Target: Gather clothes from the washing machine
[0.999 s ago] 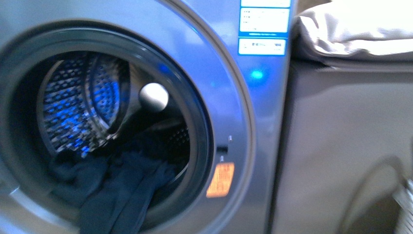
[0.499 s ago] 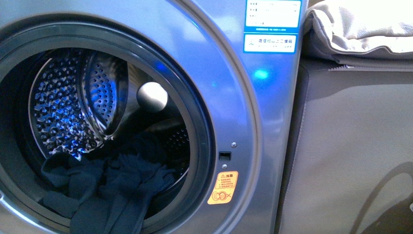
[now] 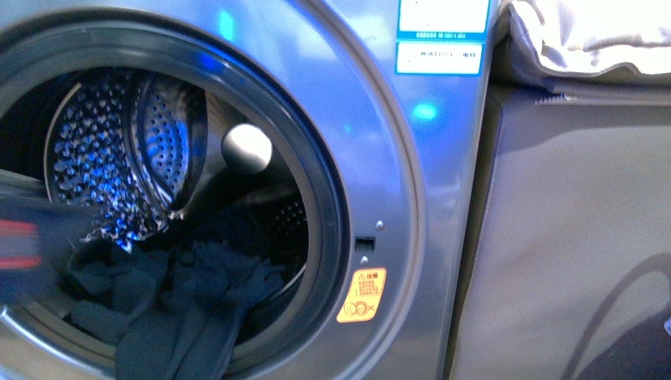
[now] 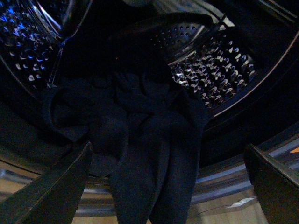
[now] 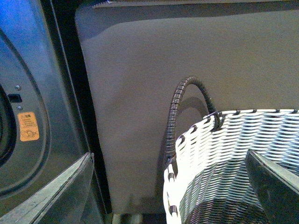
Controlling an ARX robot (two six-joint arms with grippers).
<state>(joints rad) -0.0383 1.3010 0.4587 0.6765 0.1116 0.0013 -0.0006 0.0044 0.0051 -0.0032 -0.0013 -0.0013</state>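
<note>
Since half a second ago a blurred dark left arm [image 3: 28,241] with a red band has come into the front view at the left edge, across the door opening of the washing machine [image 3: 380,158]. Dark navy clothes [image 3: 182,309] lie heaped on the floor of the perforated drum [image 3: 103,158], with one fold spilling over the front lip of the opening. An orange-yellow warning sticker [image 3: 362,295] sits at the lower right of the door ring. A pale cushion [image 3: 585,39] rests on top of the grey panel [image 3: 570,237] beside the machine.

From the left wrist, the left gripper [image 4: 168,151] faces into the drum. Its fingers [image 4: 51,191] are spread wide and hold nothing, and the clothes lie beyond them.

From the right wrist, the right gripper [image 5: 168,154] is likewise spread wide and empty. It hangs over the rim of a woven basket [image 5: 224,154] that stands against the grey panel.
</note>
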